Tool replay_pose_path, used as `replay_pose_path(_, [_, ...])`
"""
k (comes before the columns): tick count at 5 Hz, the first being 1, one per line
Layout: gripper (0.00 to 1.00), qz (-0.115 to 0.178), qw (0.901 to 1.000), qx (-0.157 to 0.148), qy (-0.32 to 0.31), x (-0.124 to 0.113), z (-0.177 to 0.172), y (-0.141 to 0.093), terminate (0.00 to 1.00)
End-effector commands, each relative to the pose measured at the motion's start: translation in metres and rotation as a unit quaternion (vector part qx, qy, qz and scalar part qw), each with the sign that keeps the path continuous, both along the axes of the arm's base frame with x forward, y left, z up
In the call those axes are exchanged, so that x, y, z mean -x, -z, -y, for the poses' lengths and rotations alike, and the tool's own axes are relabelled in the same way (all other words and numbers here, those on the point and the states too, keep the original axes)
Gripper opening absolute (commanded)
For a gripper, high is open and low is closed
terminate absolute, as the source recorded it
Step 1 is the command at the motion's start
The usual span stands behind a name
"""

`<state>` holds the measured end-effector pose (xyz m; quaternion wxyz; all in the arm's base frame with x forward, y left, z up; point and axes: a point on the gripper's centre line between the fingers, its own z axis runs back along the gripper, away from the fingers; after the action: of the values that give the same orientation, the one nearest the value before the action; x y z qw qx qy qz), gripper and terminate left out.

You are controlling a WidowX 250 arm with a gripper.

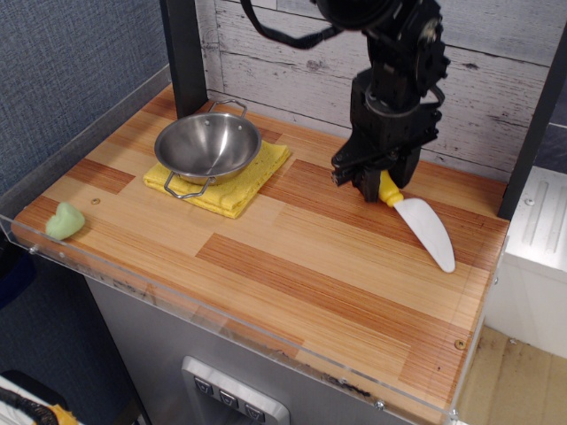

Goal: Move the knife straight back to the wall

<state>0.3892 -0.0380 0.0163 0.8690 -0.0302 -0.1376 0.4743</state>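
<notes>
No readable text, label, brand, number or sign is seen anywhere in the view. The small buttons on the grey panel point(232, 398) below the surface are too small for any marking to be made out.
</notes>
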Motion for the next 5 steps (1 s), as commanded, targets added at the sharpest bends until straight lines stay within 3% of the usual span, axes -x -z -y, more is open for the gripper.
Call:
replay_pose_path(1, [0.00,0.025,0.9995,0.014,0.014,-0.013,0.006,-0.011,0.00])
replay_pose_path(2, [1.00,-0.007,0.9994,0.012,-0.031,-0.005,0.003,-0.012,0.00])
replay_pose_path(5, [1.00,-0.007,0.9995,0.005,-0.032,-0.003,0.007,-0.023,0.00])
